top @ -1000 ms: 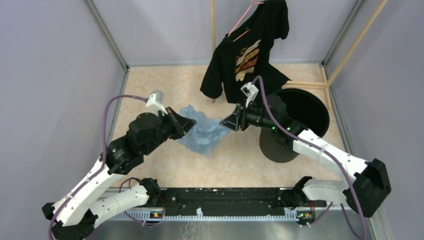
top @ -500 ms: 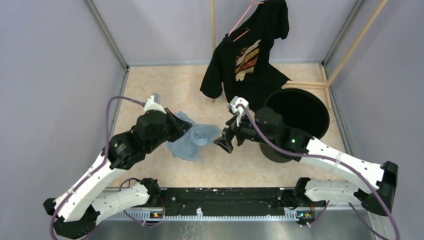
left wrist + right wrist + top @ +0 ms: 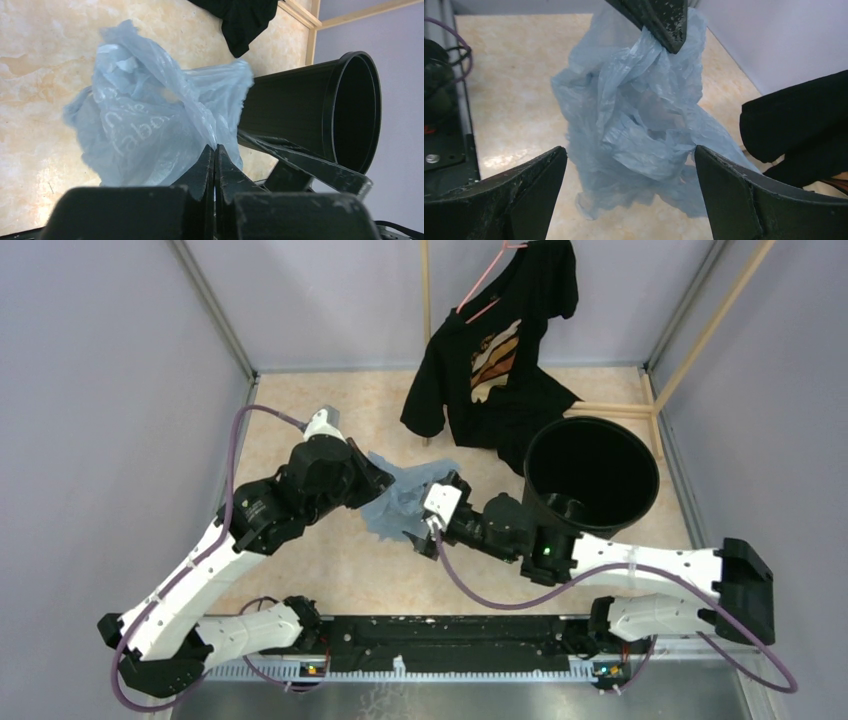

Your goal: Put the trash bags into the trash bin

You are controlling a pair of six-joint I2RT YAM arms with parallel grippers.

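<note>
The trash bag [image 3: 408, 498] is a crumpled pale blue plastic film with faint white lettering [image 3: 150, 120]. It hangs off the floor from my left gripper [image 3: 375, 485], which is shut on its upper fold [image 3: 215, 148]. My right gripper [image 3: 422, 537] sits just near of the bag and is open. In the right wrist view its fingers [image 3: 544, 175] stand wide on either side of the dangling bag [image 3: 639, 125] without touching it. The trash bin [image 3: 590, 475], round and black, stands upright to the right of the bag [image 3: 320, 110].
A black T-shirt with an orange print [image 3: 500, 340] hangs on a pink hanger at the back, its hem [image 3: 799, 120] close to the bin. Grey walls [image 3: 120, 390] and wooden rails [image 3: 610, 408] enclose the beige floor.
My right gripper has opened wide and swung from the bag's right end down to its near side. The left gripper has kept the bag about where it was.
</note>
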